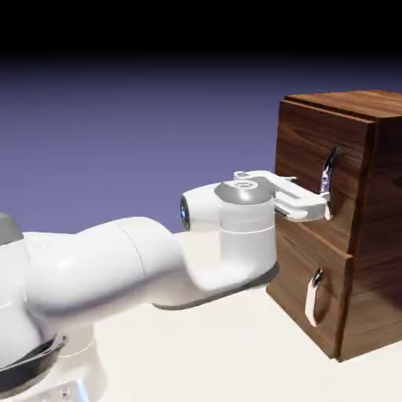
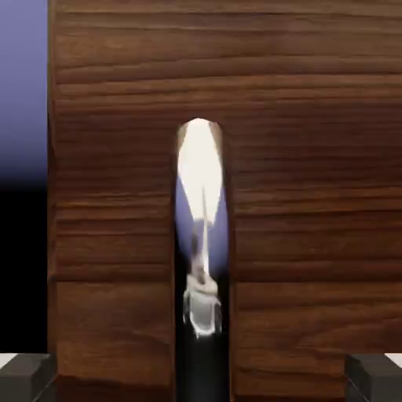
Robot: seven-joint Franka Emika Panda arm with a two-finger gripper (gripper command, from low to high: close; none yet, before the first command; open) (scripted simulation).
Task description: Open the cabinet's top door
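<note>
The two grey fingertips point(image 2: 27, 375) sit at the bottom corners of the hand view, far apart, so the jaws stand wide open and nothing is clamped between them. Between them, filling the middle of that frame, a bright silver handle point(image 2: 201, 228) runs up the dark wood, its shiny face mirroring the backdrop.

In the exterior view the gripper point(image 1: 308, 198) lies level at right of centre, its white fingers pointing toward the frame's right, with their tips at the lower end of the slim silver handle on the top door point(image 1: 310, 169). Whether a finger touches the handle or only flanks it is hard to judge from this angle. The hand sits just left of the fingers, topped by a grey disc, and the wrist turns down below it. From there the thick white arm point(image 1: 118, 267) sweeps down and left to its base in the lower left corner.

The cabinet point(image 1: 377, 235) stands on the pale table point(image 1: 235, 345) at the right edge of the frame. Both of its front panels look shut. The lower panel point(image 1: 294, 283) carries a rounded silver handle, well below the gripper.
</note>
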